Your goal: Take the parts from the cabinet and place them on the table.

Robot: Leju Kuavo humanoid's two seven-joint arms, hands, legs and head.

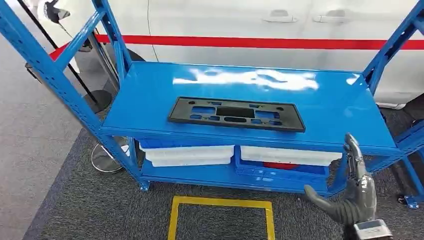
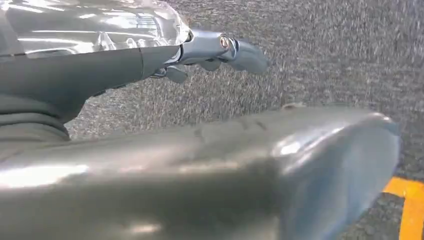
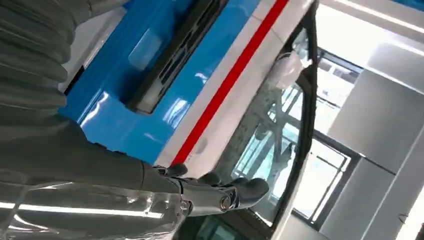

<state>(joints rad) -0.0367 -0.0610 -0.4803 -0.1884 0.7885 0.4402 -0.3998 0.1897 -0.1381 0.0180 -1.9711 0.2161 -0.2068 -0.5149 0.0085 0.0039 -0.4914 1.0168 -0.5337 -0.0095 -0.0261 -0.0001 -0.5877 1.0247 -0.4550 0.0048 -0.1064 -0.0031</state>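
Grey carpet (image 1: 90,210) is lying under a blue rack (image 1: 330,107); a black part (image 1: 237,114) is resting mid-shelf near its front edge; the right hand (image 1: 352,192) is hovering empty, fingers apart, before the front right corner; the left hand (image 2: 150,45) is hanging empty, fingers apart, over carpet.

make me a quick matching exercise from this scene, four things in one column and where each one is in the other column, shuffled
Things:
1. black part
2. white bins
3. yellow floor marking
4. right hand

Places:
A. on the grey carpet in front of the rack
B. flat on the blue top shelf
C. raised in front of the rack's right end, holding nothing
D. on the lower shelf, under the top one

Pairs: 1-B, 2-D, 3-A, 4-C
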